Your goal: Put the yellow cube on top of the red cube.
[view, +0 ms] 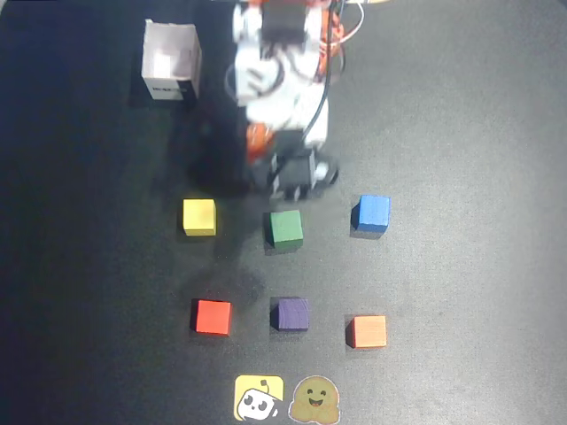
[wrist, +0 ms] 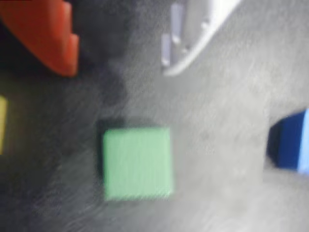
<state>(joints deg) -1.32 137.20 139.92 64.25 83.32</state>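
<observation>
In the overhead view the yellow cube [view: 199,217] rests on the dark table, left in the upper row of cubes. The red cube [view: 213,316] lies directly below it in the lower row. My gripper [view: 288,181] hangs just above the green cube [view: 285,228], to the right of the yellow cube. The blurred wrist view shows the gripper [wrist: 119,72] open, an orange finger [wrist: 48,34] left and a white finger [wrist: 193,38] right, with nothing between them. A sliver of the yellow cube [wrist: 2,123] shows at that view's left edge; the red cube is out of it.
The green cube [wrist: 137,162] lies under the gripper, the blue cube [view: 371,214] [wrist: 289,142] to its right. A purple cube [view: 291,313] and an orange cube [view: 367,331] complete the lower row. A white box [view: 170,62] stands top left. Two stickers [view: 259,398] lie near the bottom edge.
</observation>
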